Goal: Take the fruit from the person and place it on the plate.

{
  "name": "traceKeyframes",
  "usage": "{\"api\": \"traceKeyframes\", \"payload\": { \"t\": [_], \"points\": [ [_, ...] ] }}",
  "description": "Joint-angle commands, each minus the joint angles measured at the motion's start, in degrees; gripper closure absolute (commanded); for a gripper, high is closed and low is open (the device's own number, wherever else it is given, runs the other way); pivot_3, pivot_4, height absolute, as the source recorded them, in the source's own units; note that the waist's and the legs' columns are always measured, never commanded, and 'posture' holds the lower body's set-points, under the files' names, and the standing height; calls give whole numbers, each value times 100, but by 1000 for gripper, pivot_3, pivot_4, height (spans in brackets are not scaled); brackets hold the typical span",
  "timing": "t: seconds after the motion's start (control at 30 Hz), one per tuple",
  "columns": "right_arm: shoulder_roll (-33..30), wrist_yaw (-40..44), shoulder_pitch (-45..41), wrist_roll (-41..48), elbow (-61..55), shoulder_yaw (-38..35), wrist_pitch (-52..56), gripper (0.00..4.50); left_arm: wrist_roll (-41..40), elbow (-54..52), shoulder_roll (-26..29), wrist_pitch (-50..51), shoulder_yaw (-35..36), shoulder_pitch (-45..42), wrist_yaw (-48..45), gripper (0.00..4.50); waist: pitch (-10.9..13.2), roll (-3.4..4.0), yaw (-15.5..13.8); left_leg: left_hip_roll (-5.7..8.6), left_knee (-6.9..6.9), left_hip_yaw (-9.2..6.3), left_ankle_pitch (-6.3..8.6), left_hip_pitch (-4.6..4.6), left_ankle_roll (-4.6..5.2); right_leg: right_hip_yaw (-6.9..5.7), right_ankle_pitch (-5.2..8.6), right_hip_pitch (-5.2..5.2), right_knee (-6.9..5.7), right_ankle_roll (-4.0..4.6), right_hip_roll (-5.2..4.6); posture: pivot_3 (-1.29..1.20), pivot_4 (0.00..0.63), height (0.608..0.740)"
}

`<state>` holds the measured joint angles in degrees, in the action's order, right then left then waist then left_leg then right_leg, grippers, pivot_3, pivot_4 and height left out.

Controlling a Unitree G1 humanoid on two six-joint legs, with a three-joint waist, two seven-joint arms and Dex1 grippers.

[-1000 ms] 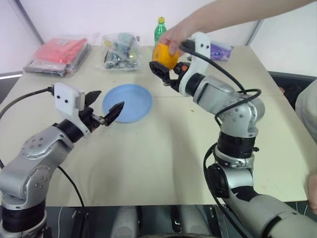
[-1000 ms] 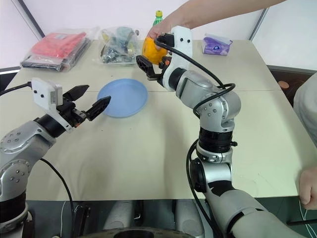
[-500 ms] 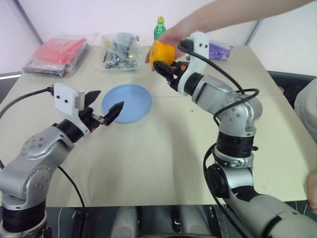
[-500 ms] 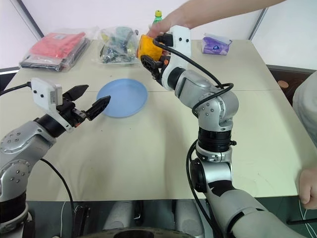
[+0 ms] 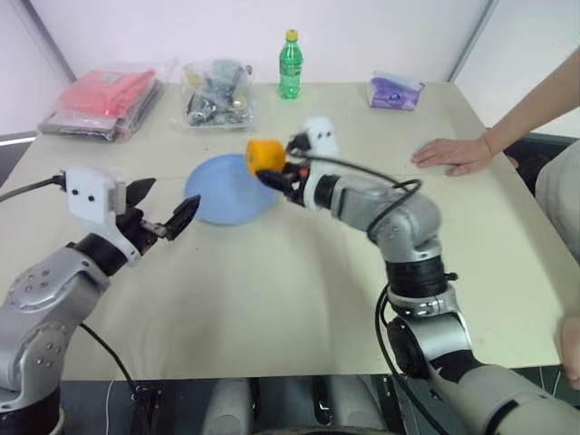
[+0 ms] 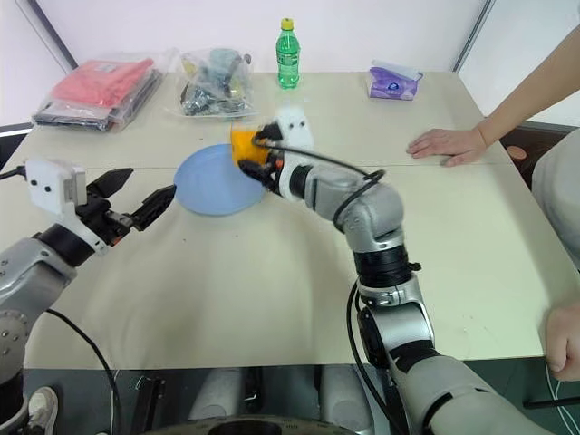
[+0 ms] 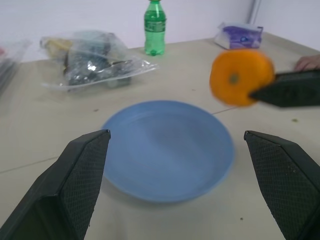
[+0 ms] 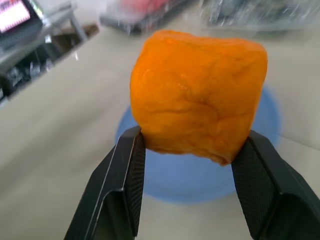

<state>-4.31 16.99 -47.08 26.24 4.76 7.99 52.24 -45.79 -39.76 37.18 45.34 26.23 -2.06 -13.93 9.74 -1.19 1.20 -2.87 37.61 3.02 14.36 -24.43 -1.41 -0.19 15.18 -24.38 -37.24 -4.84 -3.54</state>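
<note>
Right wrist view gives us the plainest reading: our right claw (image 8: 187,165) is clamped on the fruit (image 8: 197,95), one black finger pressed to each flank, with the plate (image 8: 200,175) showing blue behind and beneath it. We judge the side-on pinch suits the fruit's blocky shape, whose flatter faces give the fingers something to bear on. In the left eye view the fruit (image 5: 265,155) hangs above the plate's (image 5: 217,195) rim at about two o'clock, not yet over its middle, so we are mid-carry, with the release still ahead.

Our left claw (image 5: 161,215) stands apart and empty off the plate's nine o'clock side, aimed level across the table (image 5: 272,299); we take it to be kept clear so the right arm has the approach to itself. The person's hand (image 5: 451,151) lies flat on the table toward three o'clock, well apart from the fruit.

Against the earlier frames, the hand-over is finished: a second ago the person's hand gripped the fruit high at twelve o'clock by the green bottle (image 5: 291,63), with our right fingers open around it. Since then they have closed on it, the hand has withdrawn, and the arm has brought the fruit down toward the plate. The left claw has drifted slightly outward.
</note>
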Motion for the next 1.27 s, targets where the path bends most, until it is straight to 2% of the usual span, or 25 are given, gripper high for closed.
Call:
{"api": "traceKeyframes", "payload": {
  "t": [0.03,0.2,0.4,0.57,0.6,0.77,0.97,1.13,1.27],
  "points": [
    [246,350,-82,-585,843,443,-1094,2594,-155,-458,9,37,269,135,188,0,0,0,0,0,0,0,0,0,0,0,0,0,0,0,0,0,150,731],
    [593,579,-187,-1227,2173,698,-2251,2594,-332,-693,46,105,424,332,400,0,0,0,-12,0,-1,-1,0,0,-1,1,0,0,1,0,-2,0,150,731],
    [733,723,-358,-1566,2733,614,-2730,2594,-432,-751,87,122,426,368,529,0,0,0,-11,0,-1,-4,0,1,-1,0,-1,0,1,1,-3,0,150,731],
    [716,858,-336,-1621,2530,524,-2660,195,-428,-704,82,107,250,246,584,0,0,0,-14,0,-7,-3,0,2,-2,0,-1,-1,2,1,-3,0,150,731],
    [691,878,-339,-1624,2452,498,-2601,33,-424,-681,84,102,213,210,582,0,0,0,-16,0,-7,-3,-1,2,-2,0,0,0,2,1,-4,0,150,731],
    [513,909,-337,-1626,2031,337,-2377,33,-392,-600,93,90,122,122,533,0,0,0,-14,0,-8,-3,-1,2,-3,0,-1,-1,2,1,-5,0,150,731],
    [-722,1580,-295,-1140,388,-195,-1320,33,-403,-348,212,69,94,-27,286,0,1,0,-57,6,-9,-2,-2,-1,-4,0,-1,-1,5,1,-13,0,150,731],
    [-2675,3149,494,-276,-1317,-829,-859,33,-466,-189,363,41,240,-37,4,0,1,0,-68,7,-24,1,-1,0,-4,-3,1,-1,21,1,-11,0,150,731],
    [-3633,3788,1004,291,-1836,-1384,-672,33,-540,-162,437,46,367,18,-142,0,2,-1,-13,4,-37,3,-1,8,-3,4,1,-3,25,2,-2,0,150,731]
  ]
}}
